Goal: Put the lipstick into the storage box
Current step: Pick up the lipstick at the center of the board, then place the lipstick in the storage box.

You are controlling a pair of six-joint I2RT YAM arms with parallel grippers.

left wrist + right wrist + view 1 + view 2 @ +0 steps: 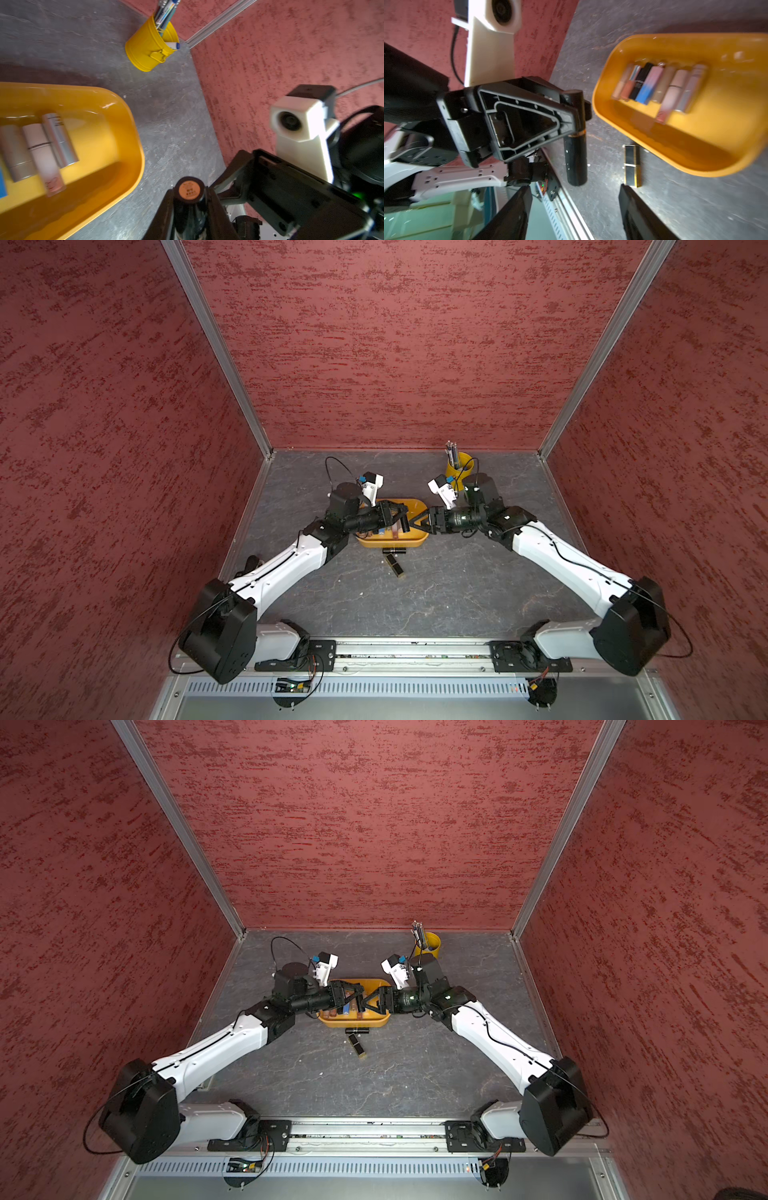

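Item: left tool (576,116), clamped tight on a black lipstick (575,158). We note the right tool (415,524) facing it, close, jaws spread, empty. Below the left tool: storage box (708,164) holding a row of tubes (660,87). On the desk (457,593), nearer than both tools: black tube (394,550), gold-trimmed tube (395,565). Behind the right tool: pen cup (149,49).

Orange-yellow storage box (399,543); black lipstick (575,158); mottled red walls (415,344); grey veined table (436,593).
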